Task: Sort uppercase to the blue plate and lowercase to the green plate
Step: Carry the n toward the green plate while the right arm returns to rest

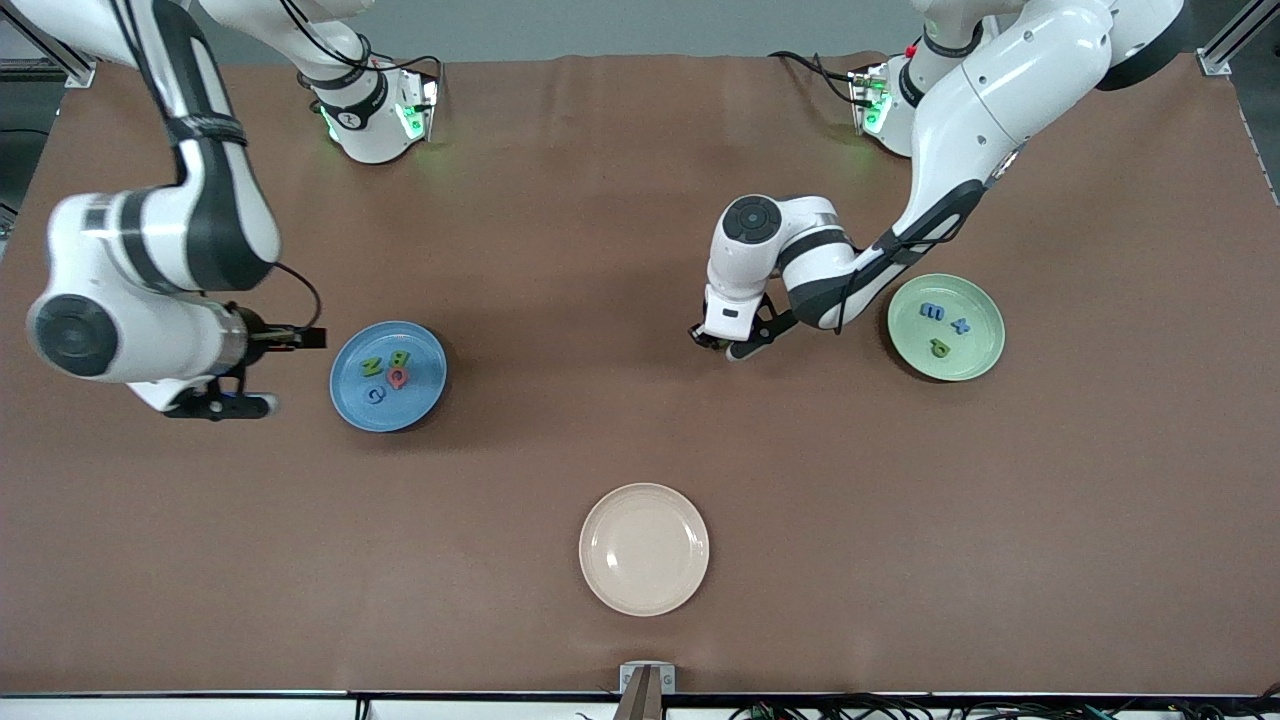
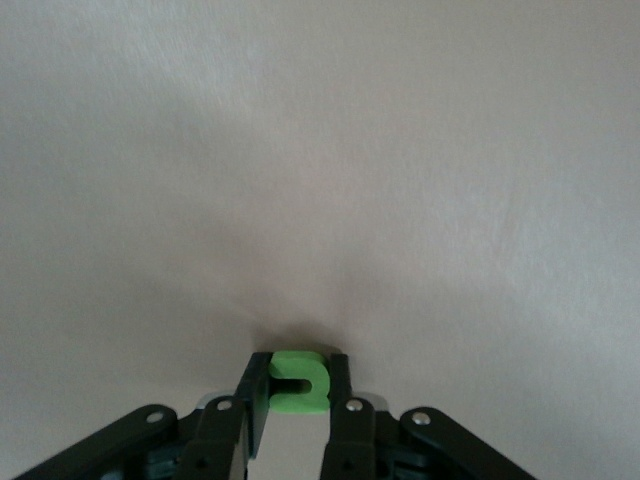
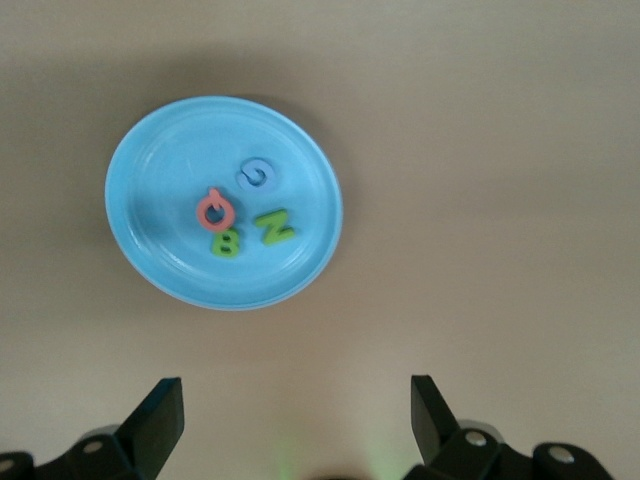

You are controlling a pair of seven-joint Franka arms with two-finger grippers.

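Nearest the camera sits a round cream plate, bare, on the brown bench.

My left tool is down at the bench, between the two coloured plates and nearer the round pale mint-green plate. Its fingers are clenched on a tiny green foam lowercase u, which sits pinched between the pads just above the bench surface. I cannot tell whether the letter touches the bench.

The mint-green plate lies toward my left arm's end of the bench and holds three small foam letters: a blue m, a blue x and a green p, each apart from the others.

My right tool is moving, released, fingers spread wide and holding nothing, just beside the round medium-blue ribbed plate at my right arm's end. On that plate lie four foam capitals close together: green N, green B, blue G and pink-red Q, the Q touching the B.
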